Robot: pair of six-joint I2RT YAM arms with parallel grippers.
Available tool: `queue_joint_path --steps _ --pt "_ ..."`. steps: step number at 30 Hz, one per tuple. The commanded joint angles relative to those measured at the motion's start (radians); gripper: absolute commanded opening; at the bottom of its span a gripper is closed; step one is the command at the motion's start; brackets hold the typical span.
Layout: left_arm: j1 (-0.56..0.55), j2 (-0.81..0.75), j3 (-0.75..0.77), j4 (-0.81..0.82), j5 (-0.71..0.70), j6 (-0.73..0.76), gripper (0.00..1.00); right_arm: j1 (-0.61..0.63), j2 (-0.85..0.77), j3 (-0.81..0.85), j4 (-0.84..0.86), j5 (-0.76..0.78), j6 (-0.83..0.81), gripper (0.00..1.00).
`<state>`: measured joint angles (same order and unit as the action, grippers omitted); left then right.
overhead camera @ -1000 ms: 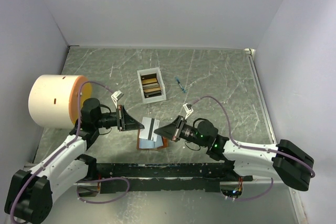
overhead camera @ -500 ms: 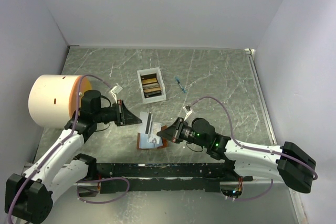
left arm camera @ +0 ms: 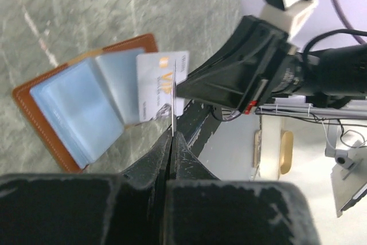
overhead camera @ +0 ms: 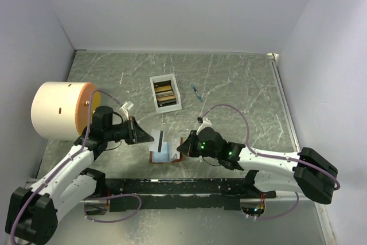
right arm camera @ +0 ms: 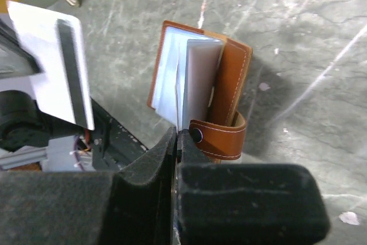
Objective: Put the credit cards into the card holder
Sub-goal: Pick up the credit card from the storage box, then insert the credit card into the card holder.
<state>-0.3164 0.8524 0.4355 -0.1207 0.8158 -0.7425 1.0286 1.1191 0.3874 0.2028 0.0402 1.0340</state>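
The brown card holder point(overhead camera: 166, 154) lies open on the table, its pale blue pockets up; it also shows in the left wrist view point(left arm camera: 86, 107) and the right wrist view point(right arm camera: 232, 84). My left gripper point(overhead camera: 148, 136) is shut on a pale credit card with a dark stripe point(overhead camera: 159, 140), held tilted just above the holder's left part; the card shows edge-on between the jaws point(left arm camera: 172, 104) and face-on in the right wrist view point(right arm camera: 54, 61). A pale "VIP" card point(left arm camera: 163, 81) is held just above the holder's right side. My right gripper point(overhead camera: 182, 145) is shut on it there point(right arm camera: 176, 136).
A white box point(overhead camera: 165, 93) with more dark and gold cards stands behind the holder. A large cream and orange cylinder point(overhead camera: 60, 110) stands at the left, next to my left arm. A small blue item point(overhead camera: 198, 92) lies right of the box.
My left gripper has kept the striped card over the holder. My right wrist has rolled and moved in closer at the holder's right edge.
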Motion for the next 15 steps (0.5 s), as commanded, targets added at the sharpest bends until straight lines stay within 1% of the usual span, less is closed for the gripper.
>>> queue_joint_path --steps 1,7,12,15 --pt "0.001 0.053 -0.089 0.162 -0.019 -0.103 0.07 -0.005 -0.001 0.011 -0.076 0.090 -0.037 0.00" --pt "-0.019 0.148 -0.140 0.287 -0.053 -0.153 0.07 -0.006 -0.004 -0.009 -0.097 0.133 -0.044 0.00" --pt "-0.086 0.231 -0.140 0.359 -0.123 -0.170 0.07 -0.009 -0.006 -0.029 -0.088 0.153 -0.037 0.00" --pt "-0.127 0.288 -0.143 0.433 -0.138 -0.205 0.07 -0.010 -0.004 -0.033 -0.080 0.146 -0.035 0.00"
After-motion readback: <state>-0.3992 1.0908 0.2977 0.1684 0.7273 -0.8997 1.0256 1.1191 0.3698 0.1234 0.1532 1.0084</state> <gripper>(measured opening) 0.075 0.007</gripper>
